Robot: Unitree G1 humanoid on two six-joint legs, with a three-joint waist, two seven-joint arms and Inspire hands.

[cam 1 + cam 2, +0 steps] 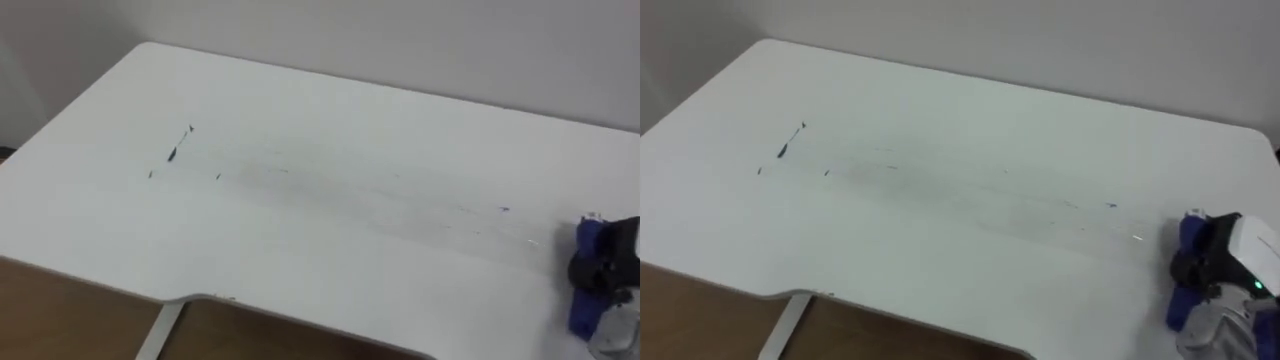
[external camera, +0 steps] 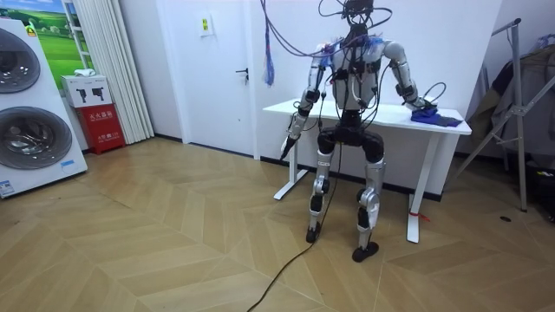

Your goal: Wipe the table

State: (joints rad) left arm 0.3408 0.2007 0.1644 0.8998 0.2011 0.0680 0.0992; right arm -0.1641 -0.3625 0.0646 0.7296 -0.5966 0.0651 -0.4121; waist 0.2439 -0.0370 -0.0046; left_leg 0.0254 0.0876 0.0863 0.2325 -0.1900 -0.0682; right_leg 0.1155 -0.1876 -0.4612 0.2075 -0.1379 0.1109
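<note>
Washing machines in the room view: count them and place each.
2. The upper washing machine sits at the room view's left edge; the lower washing machine stands directly beneath it. More could be hidden past that edge.

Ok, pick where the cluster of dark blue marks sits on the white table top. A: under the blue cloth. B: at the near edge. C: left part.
C: the dark blue marks lie on the white table top's left part, while the right robot hand and blue cloth are at its right end.
</note>
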